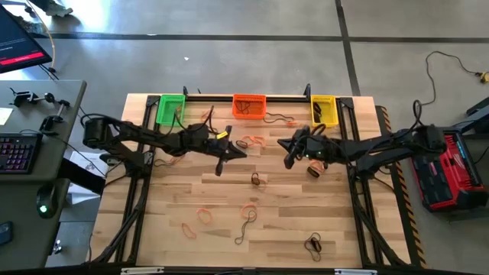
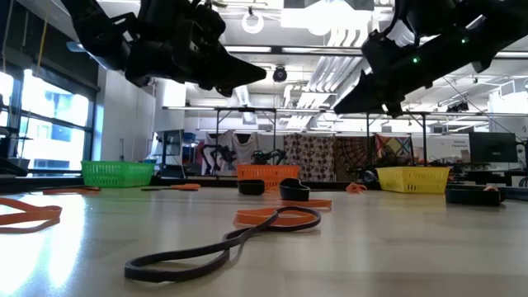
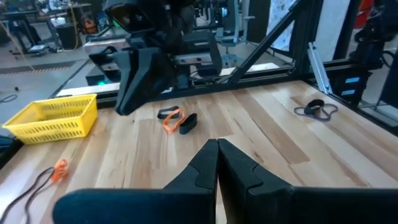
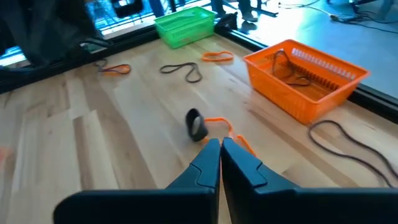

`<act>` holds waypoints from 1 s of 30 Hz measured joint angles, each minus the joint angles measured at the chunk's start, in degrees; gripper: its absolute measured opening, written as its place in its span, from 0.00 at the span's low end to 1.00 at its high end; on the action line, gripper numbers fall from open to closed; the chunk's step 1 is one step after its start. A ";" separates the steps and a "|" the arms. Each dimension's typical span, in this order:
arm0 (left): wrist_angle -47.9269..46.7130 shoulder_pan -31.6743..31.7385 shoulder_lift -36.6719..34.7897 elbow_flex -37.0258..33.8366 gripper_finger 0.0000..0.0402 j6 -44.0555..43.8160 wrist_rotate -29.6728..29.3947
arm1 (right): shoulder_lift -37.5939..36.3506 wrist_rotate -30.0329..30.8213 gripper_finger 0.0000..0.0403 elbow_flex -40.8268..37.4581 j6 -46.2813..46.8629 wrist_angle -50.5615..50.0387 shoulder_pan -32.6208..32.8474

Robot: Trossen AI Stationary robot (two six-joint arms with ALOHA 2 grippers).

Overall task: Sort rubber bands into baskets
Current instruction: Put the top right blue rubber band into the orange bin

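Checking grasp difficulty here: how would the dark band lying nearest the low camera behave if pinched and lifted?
Probably floppy: the dark rubber band lies flat in a twisted figure-eight. Likely light, being thin. It may drag the orange band it overlaps.

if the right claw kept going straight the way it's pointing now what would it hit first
Most likely the small black band with the orange band beside it, lying on the table just ahead of the shut right claw. The green basket sits farther along. Depth is unclear, so it might meet bare wood first.
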 joint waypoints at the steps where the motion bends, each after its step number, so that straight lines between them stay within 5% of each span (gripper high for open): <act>1: 0.94 0.01 0.65 0.00 0.00 0.01 0.45 | 0.00 0.20 0.02 0.00 0.01 0.00 0.56; 15: 7.03 -0.05 8.45 0.00 0.00 -2.47 8.44 | 0.02 5.48 0.27 0.00 0.32 0.42 7.36; 30: 7.12 -3.42 8.67 -0.02 0.00 1.95 15.29 | 2.14 7.92 0.28 0.56 1.99 0.81 10.33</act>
